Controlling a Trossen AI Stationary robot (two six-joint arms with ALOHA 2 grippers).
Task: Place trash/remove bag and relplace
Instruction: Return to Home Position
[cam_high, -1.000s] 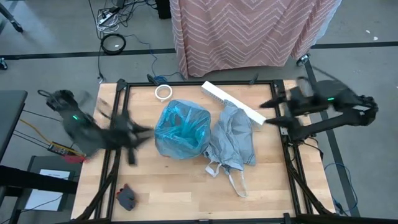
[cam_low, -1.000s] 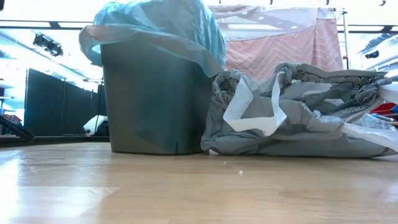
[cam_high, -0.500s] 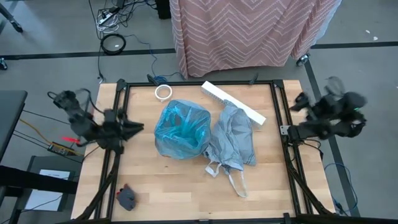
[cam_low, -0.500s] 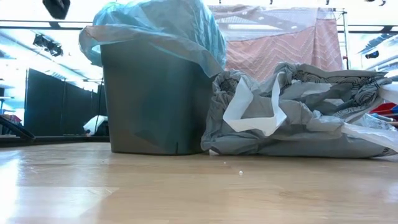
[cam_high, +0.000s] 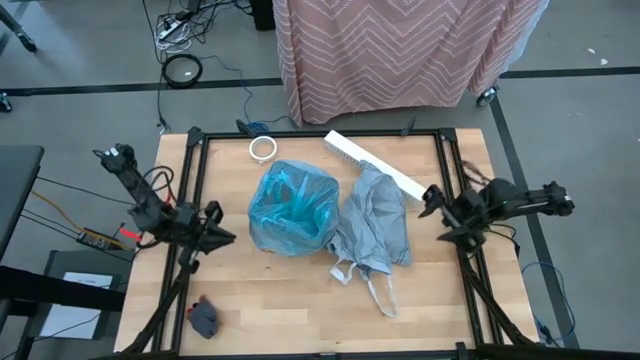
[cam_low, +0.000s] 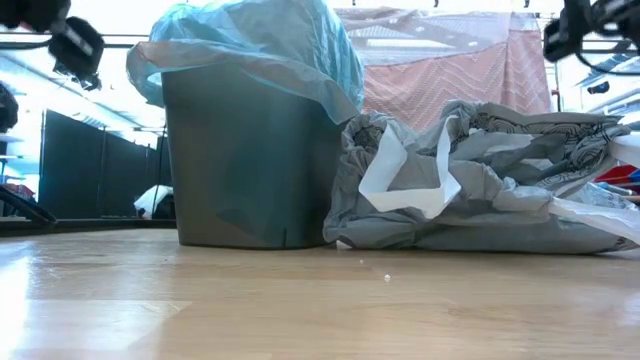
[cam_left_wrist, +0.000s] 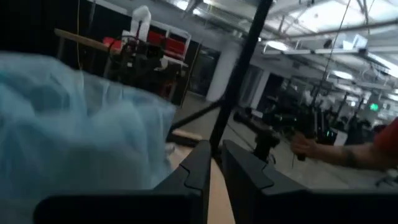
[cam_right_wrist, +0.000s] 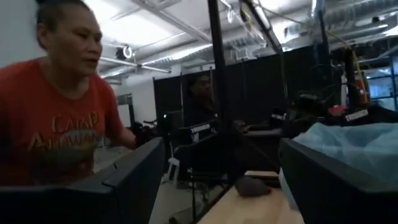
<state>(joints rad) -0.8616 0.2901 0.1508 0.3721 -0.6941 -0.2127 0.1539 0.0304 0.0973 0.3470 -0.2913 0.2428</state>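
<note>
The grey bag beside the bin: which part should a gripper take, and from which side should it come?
Take a white loop handle, probably from above. The handles trail off the grey bag onto the bare table, away from the bin, so fingers could close around a thin strip instead of slack plastic.

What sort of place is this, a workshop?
Probably a robotics lab in a big open hall: left arm and right arm flank a wooden table, cables trail over the bare floor, and dark partition screens stand behind.
</note>
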